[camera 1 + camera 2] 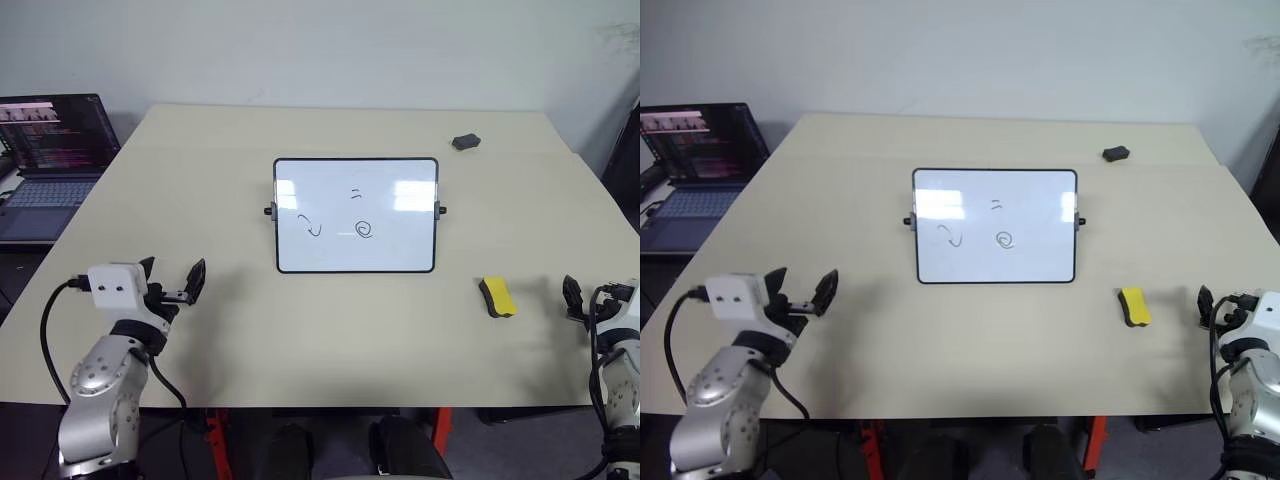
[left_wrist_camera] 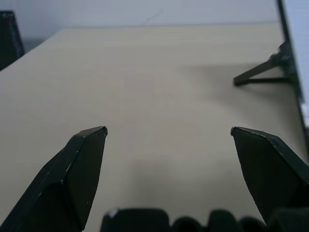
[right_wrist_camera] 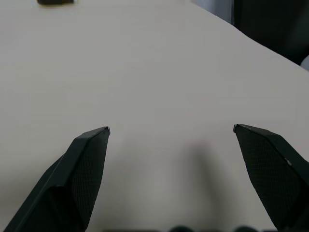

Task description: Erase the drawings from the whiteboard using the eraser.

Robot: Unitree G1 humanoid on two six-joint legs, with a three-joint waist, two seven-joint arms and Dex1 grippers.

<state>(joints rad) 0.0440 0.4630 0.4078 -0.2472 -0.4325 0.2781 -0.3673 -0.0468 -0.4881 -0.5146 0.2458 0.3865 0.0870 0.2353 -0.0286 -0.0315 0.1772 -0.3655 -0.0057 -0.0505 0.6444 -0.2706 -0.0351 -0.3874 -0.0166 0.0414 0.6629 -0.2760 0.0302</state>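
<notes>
Yellow eraser (image 1: 497, 297) lying flat on beige table (image 1: 330, 340), lower right of head view, below and to the right of whiteboard (image 1: 356, 216). Just left of right gripper (image 1: 585, 298), apart from it, not touched. Right gripper at far right edge of frame, fingers (image 3: 82, 179) spread wide with bare tabletop between them, grasping nothing.

Whiteboard propped near centre of table, black frame, small knobs at both sides. Drawings (image 1: 340, 218) on its glossy face: curly squiggle toward lower left, two short dashes above centre, spiral below them.

Left gripper (image 1: 172, 278) at lower left of frame, well apart from eraser, with whiteboard's lower edge between the two. Fingers (image 2: 79, 174) parted, empty, pointing over bare table; whiteboard's frame and stand leg visible at upper right of left wrist view.

Small dark grey lump (image 1: 466, 142) near far right of table. Open laptop (image 1: 50, 160) at upper left, beside the table.
</notes>
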